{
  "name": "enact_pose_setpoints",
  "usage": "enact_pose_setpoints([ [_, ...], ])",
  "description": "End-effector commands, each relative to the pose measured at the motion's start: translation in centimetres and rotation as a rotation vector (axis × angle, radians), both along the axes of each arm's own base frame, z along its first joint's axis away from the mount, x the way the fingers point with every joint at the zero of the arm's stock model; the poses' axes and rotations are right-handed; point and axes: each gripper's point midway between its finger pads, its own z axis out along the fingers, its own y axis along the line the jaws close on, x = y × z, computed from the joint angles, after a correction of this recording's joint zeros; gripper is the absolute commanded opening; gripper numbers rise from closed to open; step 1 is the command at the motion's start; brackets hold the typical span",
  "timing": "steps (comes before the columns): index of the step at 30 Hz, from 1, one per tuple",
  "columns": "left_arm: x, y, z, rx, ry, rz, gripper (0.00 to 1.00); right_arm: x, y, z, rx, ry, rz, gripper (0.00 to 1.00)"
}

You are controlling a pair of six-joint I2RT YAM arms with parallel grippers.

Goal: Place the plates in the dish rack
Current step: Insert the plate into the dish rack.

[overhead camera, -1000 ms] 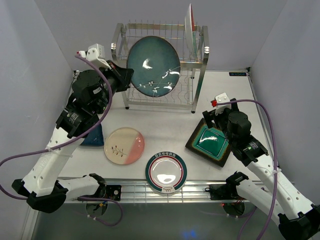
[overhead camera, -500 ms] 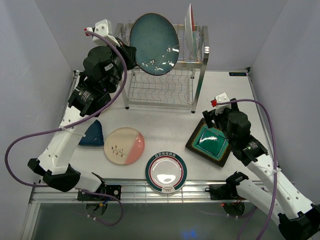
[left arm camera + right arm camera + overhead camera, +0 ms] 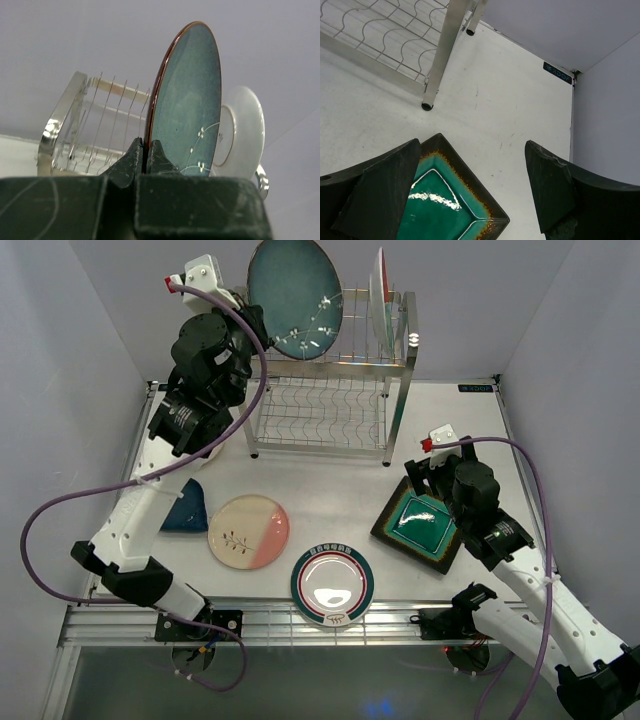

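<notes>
**Left gripper [image 3: 145, 149] is pinching the dark teal plate [image 3: 186, 95] by its rim, above the dish rack [image 3: 403, 370].**
The plate is likely needing a slow, upright descent into a free slot; right gripper [image 3: 472, 150] is hovering spread.

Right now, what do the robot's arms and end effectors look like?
The left arm and right arm have white lower links and black housings nearer the wrist. A purple cable trails along each. Each wrist carries a white block with a red tip. The left end effector and right end effector have dark, wedge-shaped fingers.
</notes>
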Motion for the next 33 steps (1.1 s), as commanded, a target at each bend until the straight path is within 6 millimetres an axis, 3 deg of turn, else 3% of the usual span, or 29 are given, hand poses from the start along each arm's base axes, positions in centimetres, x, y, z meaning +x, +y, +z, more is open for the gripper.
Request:
enact_pose_setpoints([
  [1,-1.6,1.5,9.7,-0.198,-0.289,0.021,0.00,0.5,-0.1,1.1,0.013,-0.047,-0.021,0.90],
  [2,-1.7,1.7,10.7,-0.210,-0.311,0.028,0.00,0.5,-0.1,1.1,0.013,-0.045,-0.024,0.90],
  [10,1.0,1.6,10.2,-0.180,-0.330,0.145,0.00,0.5,-0.3,1.3,0.015,-0.054,-0.030,0.90],
  [18,1.6,1.8,10.8,-0.172,-0.388,0.201,0.00,0.4,-0.2,1.4,0.019,-0.056,-0.028,0.90],
  [25,2.0,0.7,11.0,-0.163,-0.405,0.218,0.00,0.4,-0.3,1.5,0.018,-0.058,-0.029,0.90],
  [33,2.1,-2.1,10.1,-0.079,-0.411,0.307,0.00,0.4,-0.3,1.5,0.021,-0.057,-0.028,0.90],
])
